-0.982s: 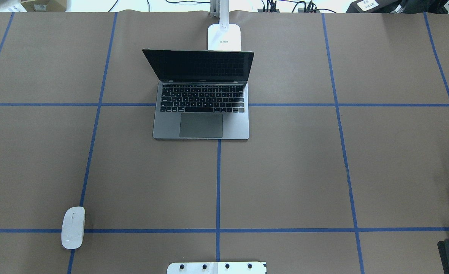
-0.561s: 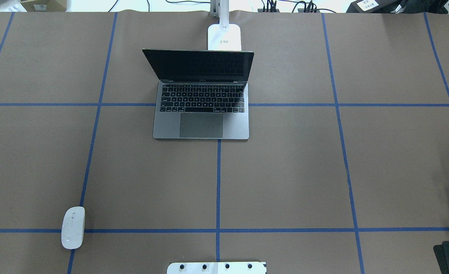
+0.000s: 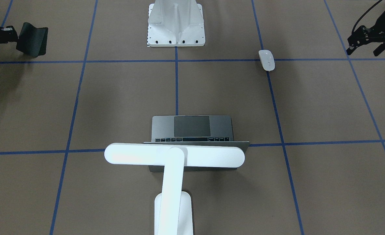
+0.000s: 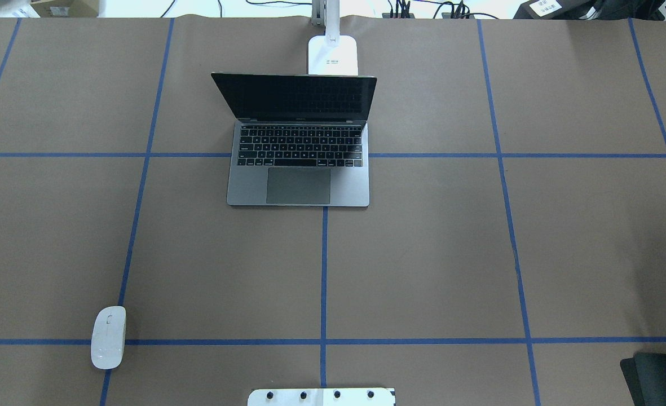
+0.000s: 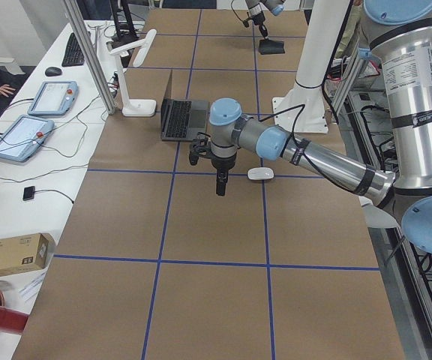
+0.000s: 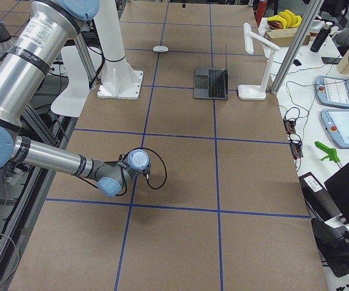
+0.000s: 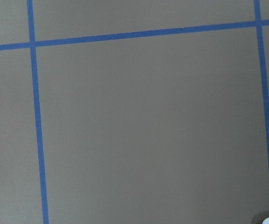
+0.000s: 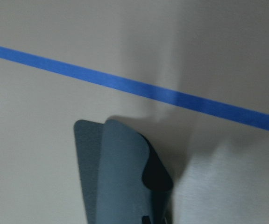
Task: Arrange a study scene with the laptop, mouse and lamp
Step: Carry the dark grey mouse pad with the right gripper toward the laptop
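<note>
Holding black pad [image 3: 32, 39] pinched in our right hand [image 3: 14, 35] | left hand [image 3: 365, 50] spread, mouse [image 3: 266, 59] near it | next, prob: pad beside laptop [image 3: 192, 127]

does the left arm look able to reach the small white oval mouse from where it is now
Probably yes: the left gripper hangs over the table close beside the small white oval mouse, with nothing standing between them.

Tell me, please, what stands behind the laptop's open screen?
The lamp: its white base stands behind the laptop lid. From overhead, the lid hides the base's near edge.
</note>
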Robot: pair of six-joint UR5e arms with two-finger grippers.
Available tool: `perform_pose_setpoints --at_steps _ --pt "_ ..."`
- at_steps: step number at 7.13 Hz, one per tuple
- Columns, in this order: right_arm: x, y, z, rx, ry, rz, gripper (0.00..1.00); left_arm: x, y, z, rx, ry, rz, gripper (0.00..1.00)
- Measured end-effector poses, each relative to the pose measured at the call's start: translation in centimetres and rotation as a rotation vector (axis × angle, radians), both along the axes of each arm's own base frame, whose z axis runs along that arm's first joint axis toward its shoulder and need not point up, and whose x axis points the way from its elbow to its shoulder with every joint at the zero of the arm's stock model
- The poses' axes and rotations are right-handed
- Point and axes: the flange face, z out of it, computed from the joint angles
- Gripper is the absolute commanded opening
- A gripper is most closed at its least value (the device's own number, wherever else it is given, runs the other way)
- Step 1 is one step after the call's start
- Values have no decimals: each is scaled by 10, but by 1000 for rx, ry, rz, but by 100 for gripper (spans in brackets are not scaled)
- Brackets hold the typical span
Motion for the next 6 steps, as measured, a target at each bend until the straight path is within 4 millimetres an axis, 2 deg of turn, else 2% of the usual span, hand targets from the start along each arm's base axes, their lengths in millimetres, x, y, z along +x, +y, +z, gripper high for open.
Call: perform_pose_setpoints --at_steps 2,4,6 --pt "-11 -12 -34 -32 -36 24 0 -2 0 -1 -3 9 -3 100" --pt "-24 -35 -72 -59 -83 62 0 -2 -1 -3 1 11 -3 100" --pt "-31 -60 -102 -45 -138 92 0 -1 -2 -4 7 13 -1 100"
